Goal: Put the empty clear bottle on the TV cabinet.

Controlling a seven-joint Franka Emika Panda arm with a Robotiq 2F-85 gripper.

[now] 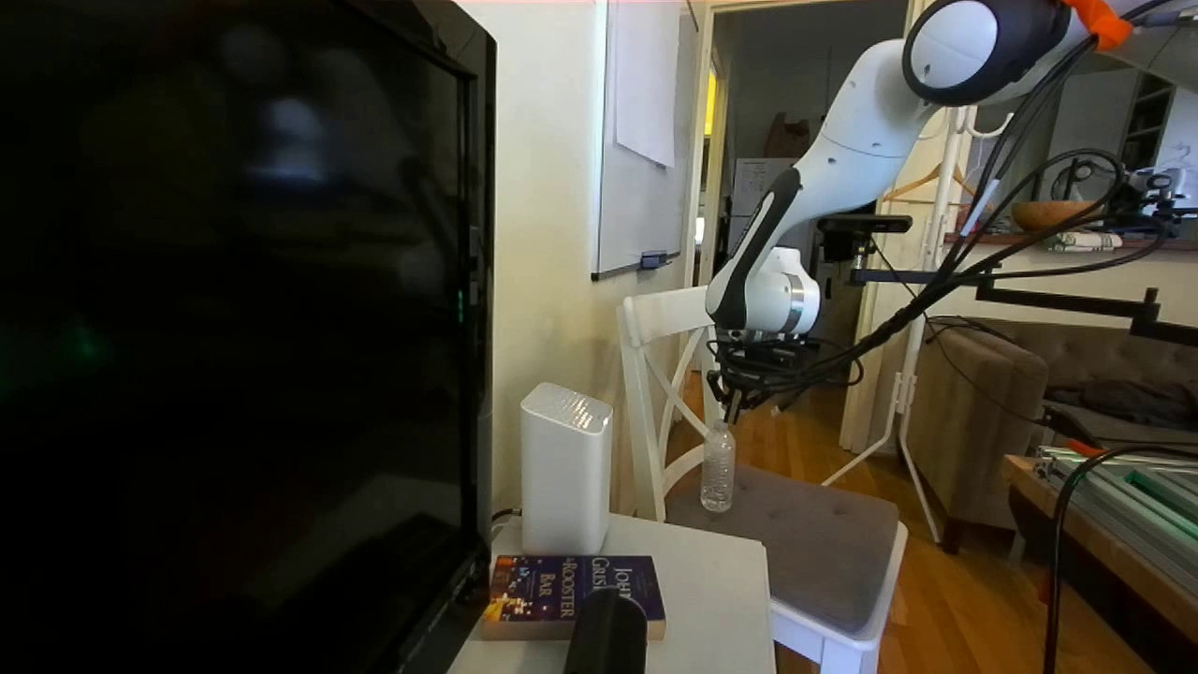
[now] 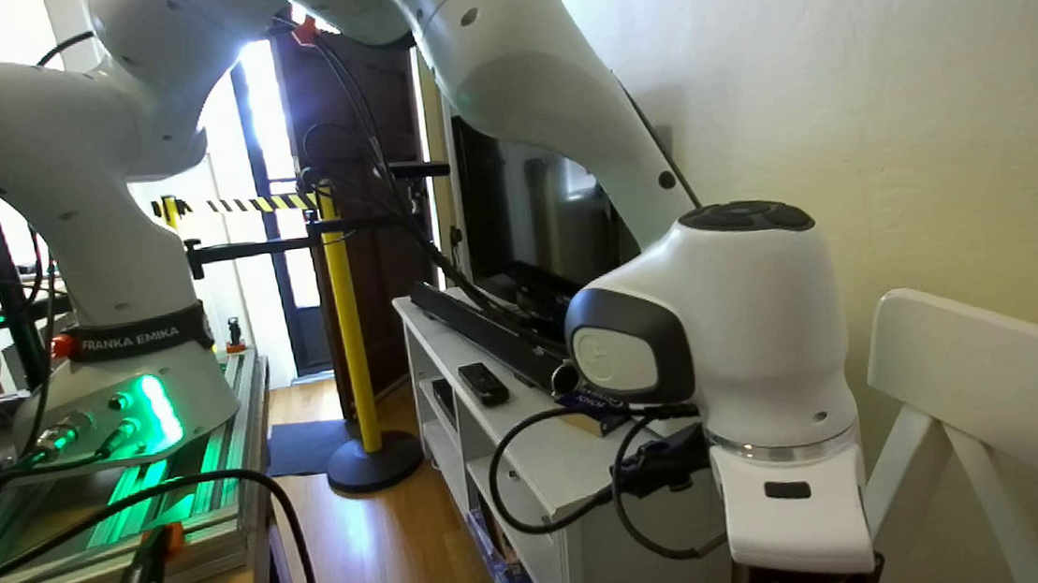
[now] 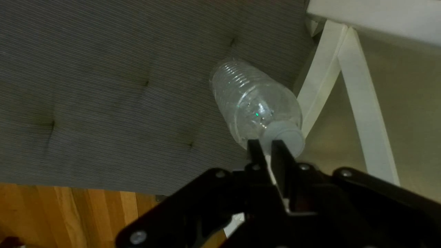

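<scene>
My gripper [image 3: 266,145] is narrow and empty. I'd widen, centre towards the wrist view's 2 o'clock, then straddle the clear bottle [image 3: 251,93].

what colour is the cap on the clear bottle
Whitish; the cap shows best in the wrist view.

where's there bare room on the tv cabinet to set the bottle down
On the TV cabinet, a bare patch lies between the book and the edge beside the chair; another strip runs along the front edge between book and remote. Crowded toward the TV: white box, book, long black bar.
</scene>
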